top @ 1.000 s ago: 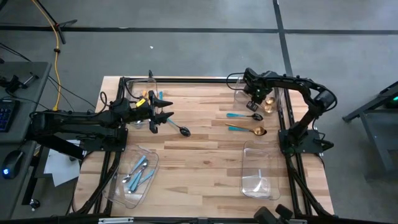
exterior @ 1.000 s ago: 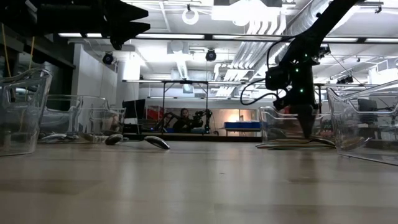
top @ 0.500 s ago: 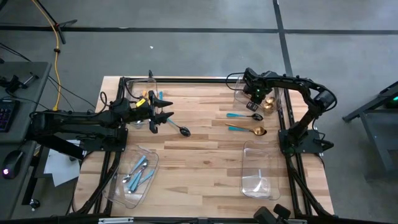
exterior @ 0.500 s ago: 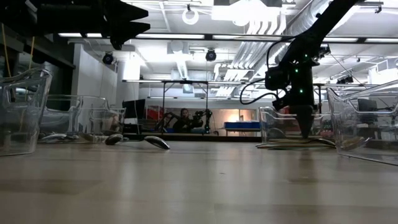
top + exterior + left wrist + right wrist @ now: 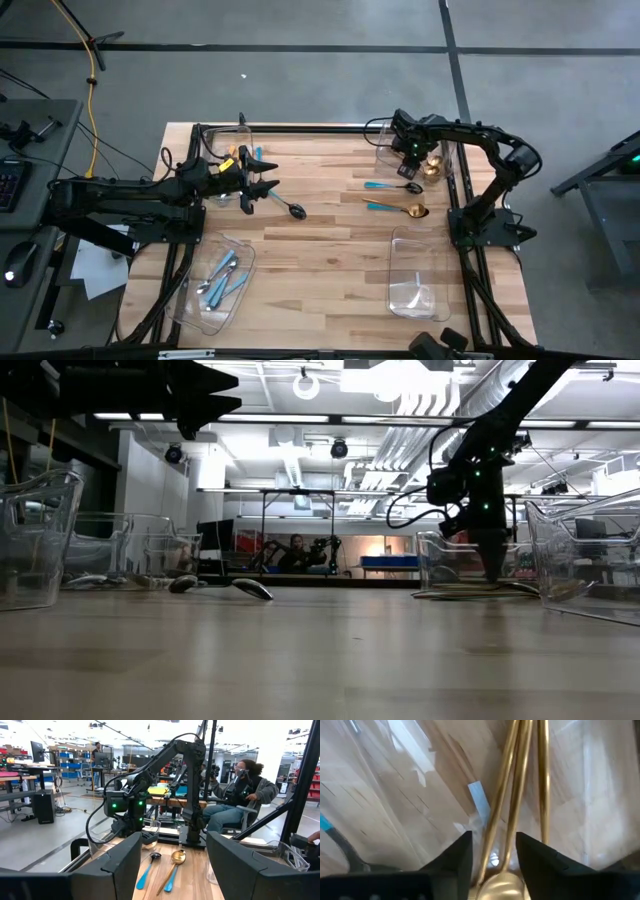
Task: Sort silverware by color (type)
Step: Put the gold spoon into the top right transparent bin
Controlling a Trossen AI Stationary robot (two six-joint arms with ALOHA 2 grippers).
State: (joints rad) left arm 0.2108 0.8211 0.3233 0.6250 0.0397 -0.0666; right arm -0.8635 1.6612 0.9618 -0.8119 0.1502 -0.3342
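Observation:
My right gripper [image 5: 412, 158] points down into the clear bin [image 5: 384, 160] at the far right and is open. In the right wrist view several gold handles [image 5: 506, 795] and a gold spoon bowl [image 5: 500, 887] lie in that bin, between and beyond its fingers. On the table beside the bin lie a teal-handled black spoon [image 5: 390, 185] and a teal handle with a gold spoon [image 5: 416, 211]. My left gripper [image 5: 268, 190] hovers open at the left, above a black spoon [image 5: 292, 209]. My right gripper's fingers [image 5: 455, 862] stand on either side of the gold handles, coming from above. I cannot tell whether they touch the gold pieces, which rest in the bin.
A clear bin [image 5: 240, 258] at the near left holds several light-blue-handled pieces. Another clear bin [image 5: 400, 245] stands at the near right, and a further one [image 5: 243, 128] at the far left with orange pieces in it and a teal piece beside it. A person sits beyond the table.
My right gripper has stayed over the far right bin and its fingers have parted a little in the low view. My left arm has kept still.

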